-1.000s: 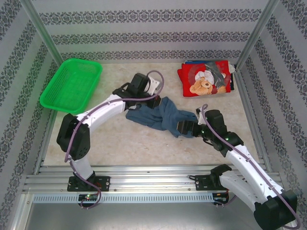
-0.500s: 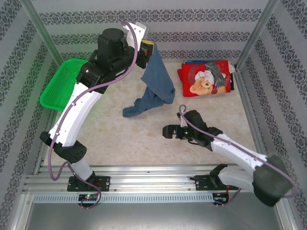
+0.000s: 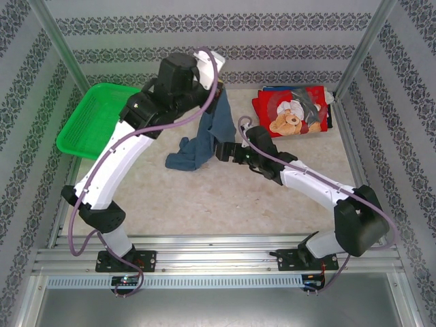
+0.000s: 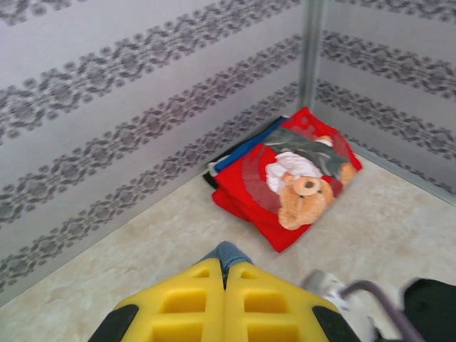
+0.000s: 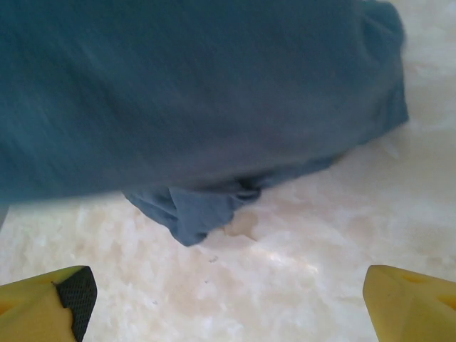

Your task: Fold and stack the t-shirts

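The slate-blue t-shirt (image 3: 204, 139) hangs from my raised left gripper (image 3: 214, 90), its lower end bunched on the table. In the left wrist view the yellow fingers (image 4: 192, 292) are shut, with a bit of blue cloth (image 4: 226, 251) pinched at their tips. My right gripper (image 3: 222, 151) stands open just right of the shirt's lower part. Its wrist view has the blue shirt (image 5: 199, 92) close ahead and bare table between its wide-apart fingertips (image 5: 50, 299). The red teddy-bear t-shirt (image 3: 293, 112) (image 4: 296, 182) lies folded on top of others at the back right.
A green mesh basket (image 3: 102, 119) sits at the back left. Patterned walls and two metal corner posts (image 3: 364, 48) close in the table. A metal rail (image 3: 218, 259) runs along the near edge.
The left gripper has lifted the blue shirt off the table and then come down a little to the right. The right gripper, still open, has moved away from me up to the hanging shirt.
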You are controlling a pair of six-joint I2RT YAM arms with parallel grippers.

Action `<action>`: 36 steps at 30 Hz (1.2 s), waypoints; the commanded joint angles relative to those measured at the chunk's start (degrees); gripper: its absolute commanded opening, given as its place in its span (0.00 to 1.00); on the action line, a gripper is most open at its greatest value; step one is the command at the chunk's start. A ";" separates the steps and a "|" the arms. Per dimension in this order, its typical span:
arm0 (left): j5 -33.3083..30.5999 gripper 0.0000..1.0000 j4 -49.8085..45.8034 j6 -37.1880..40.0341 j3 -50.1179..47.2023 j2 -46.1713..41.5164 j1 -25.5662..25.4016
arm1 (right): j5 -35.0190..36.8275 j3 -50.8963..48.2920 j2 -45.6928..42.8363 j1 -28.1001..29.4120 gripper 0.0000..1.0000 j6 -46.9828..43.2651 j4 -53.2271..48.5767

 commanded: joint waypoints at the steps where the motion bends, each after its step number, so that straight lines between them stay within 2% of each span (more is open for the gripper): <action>1: -2.08 0.00 1.99 1.90 0.94 -1.29 -3.75 | 0.40 2.55 0.20 -1.23 0.96 1.11 0.73; 7: -7.36 0.00 -0.25 2.41 0.91 -1.62 -6.62 | 2.76 7.44 -1.65 -9.06 0.96 3.53 -0.39; 13: -9.74 0.00 -3.28 3.36 3.46 -2.34 -8.94 | 2.98 25.65 6.78 -12.39 0.96 1.65 -7.65; 16: -8.57 0.00 -4.11 2.48 3.49 -3.92 -8.90 | -1.98 33.34 12.11 -13.65 0.97 4.15 -6.19; 18: -9.32 0.00 -4.13 2.03 2.70 -5.09 -8.79 | -7.65 42.41 18.18 -13.48 0.97 4.95 -9.30; 20: -11.77 0.00 -5.32 1.78 2.19 -5.71 -8.20 | -9.78 49.43 23.35 -12.54 0.97 4.52 -13.20; 22: -14.60 0.00 -7.06 0.39 0.76 -6.60 -6.15 | -13.41 54.20 27.55 -11.95 0.98 4.13 -15.32; 25: -17.03 0.00 -7.86 -4.80 -6.80 -10.59 1.59 | -17.84 59.06 32.43 -11.12 0.98 2.61 -20.25; 28: -8.17 0.00 -1.38 -12.86 -22.09 -19.31 14.31 | -18.06 55.54 32.46 -10.06 0.98 1.27 -18.81; 30: -2.93 0.00 1.60 -16.23 -28.36 -23.67 20.03 | -19.40 51.25 30.66 -10.09 0.98 0.91 -16.32; 36: 0.15 0.00 2.02 -16.82 -33.44 -26.95 23.21 | -20.08 32.20 20.80 -10.18 0.98 -2.42 -11.59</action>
